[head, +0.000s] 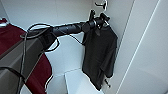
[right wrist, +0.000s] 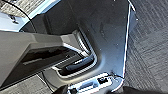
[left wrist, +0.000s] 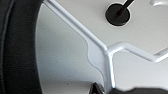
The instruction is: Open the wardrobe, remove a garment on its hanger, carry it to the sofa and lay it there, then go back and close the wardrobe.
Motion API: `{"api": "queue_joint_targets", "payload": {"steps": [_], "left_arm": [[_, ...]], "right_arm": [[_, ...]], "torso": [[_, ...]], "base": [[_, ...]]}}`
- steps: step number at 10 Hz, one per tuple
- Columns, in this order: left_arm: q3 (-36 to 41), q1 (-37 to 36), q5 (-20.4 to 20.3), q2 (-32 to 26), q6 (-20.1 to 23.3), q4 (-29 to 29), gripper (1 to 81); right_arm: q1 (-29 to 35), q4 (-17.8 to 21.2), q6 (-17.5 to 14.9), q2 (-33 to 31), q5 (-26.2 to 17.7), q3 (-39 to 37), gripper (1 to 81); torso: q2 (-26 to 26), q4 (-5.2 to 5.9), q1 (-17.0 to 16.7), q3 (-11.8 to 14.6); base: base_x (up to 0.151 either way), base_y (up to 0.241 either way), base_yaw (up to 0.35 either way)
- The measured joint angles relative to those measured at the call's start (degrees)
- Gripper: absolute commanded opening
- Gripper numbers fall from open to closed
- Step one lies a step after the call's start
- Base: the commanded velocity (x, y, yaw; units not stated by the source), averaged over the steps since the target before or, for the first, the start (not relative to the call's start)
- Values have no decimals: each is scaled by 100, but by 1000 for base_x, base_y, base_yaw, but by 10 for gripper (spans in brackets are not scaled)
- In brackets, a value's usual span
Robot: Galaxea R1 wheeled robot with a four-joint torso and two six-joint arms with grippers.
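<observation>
Head view: the garment (head: 100, 55), plain matte black with short sleeves, hangs on the hanger (head: 103, 5) inside the white wardrobe (head: 62, 15); the left gripper (head: 100, 21) holds the hanger above the collar, jaws nearly closed. Left wrist view: thin glossy white hanger (left wrist: 107, 53) wire, bent. Right wrist view: grey ribbed carpet (right wrist: 150, 50).

left arm (head: 67, 28) outstretched up and forward, wrist high (jaws nearly closed on the hanger)
</observation>
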Motion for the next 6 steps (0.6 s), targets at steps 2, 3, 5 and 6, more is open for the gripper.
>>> {"api": "queue_joint_targets", "payload": {"steps": [2, 3, 5, 6], "left_arm": [[319, -151, 18, -172, -11, 23, 10], [458, -250, 7, -301, -22, 67, 10], [518, -289, 24, -505, -22, 265, 10], [521, -286, 49, -519, -22, 362, 10]], "right_arm": [[2, 0, 0, 29, 0, 0, 811], [0, 2, 2, 29, 1, 0, 811], [-2, 2, 0, 30, 12, 0, 811], [-5, 2, 0, 27, 34, 0, 811]], "torso": [[0, 0, 0, 0], [0, 0, 0, 0], [0, 77, 0, 0], [0, 223, 0, 0]], "base": [[0, 0, 0], [0, 0, 0], [0, 0, 0], [0, 0, 0]]}}
